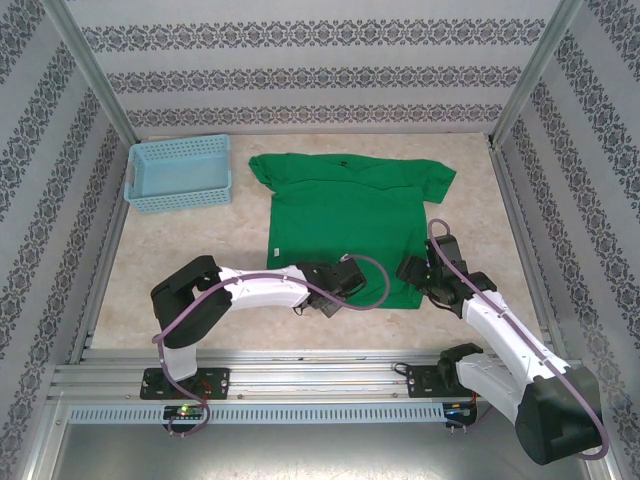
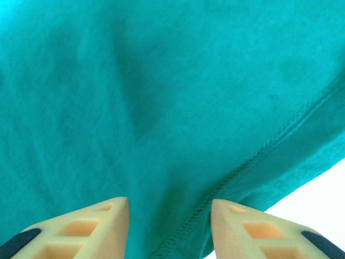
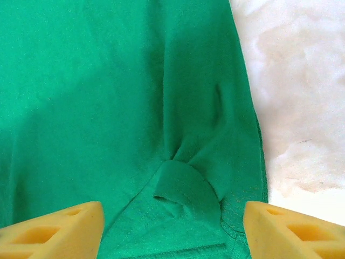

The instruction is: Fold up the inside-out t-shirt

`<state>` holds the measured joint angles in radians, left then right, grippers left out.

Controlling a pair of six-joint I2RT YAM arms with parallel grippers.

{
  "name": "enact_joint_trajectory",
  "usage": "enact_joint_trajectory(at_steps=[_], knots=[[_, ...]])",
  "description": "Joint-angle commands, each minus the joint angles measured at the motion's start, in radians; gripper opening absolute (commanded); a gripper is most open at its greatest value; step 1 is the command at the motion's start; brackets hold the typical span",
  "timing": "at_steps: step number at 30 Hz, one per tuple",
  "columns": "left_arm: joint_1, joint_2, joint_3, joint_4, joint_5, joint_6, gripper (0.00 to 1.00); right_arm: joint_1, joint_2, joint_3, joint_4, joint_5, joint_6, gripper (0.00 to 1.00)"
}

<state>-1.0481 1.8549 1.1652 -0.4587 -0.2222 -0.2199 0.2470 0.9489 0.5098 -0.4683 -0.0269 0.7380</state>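
The green shirt (image 1: 350, 225) lies flat on the bench (image 1: 190, 245), collar at 12 o'clock, hem at 6 beside both arms. Your left fingers (image 2: 91, 226) stand narrowly apart astride the hem seam; your right fingers (image 3: 59, 232) gape wide over the rumpled 5 o'clock corner.

White arms (image 1: 260, 290), black joints (image 1: 185, 290), looping purple cables (image 1: 378, 275); left end effector (image 2: 170, 200) and right end effector (image 3: 172, 205) carry hollowed yellow fingers (image 3: 59, 229)
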Motion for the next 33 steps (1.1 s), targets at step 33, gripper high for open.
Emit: enact_joint_trajectory(at_steps=[33], knots=[[-0.006,-0.011,-0.022,0.005,0.051,0.055,0.51,0.017,-0.034,0.004,-0.048,0.033,0.017,0.7]])
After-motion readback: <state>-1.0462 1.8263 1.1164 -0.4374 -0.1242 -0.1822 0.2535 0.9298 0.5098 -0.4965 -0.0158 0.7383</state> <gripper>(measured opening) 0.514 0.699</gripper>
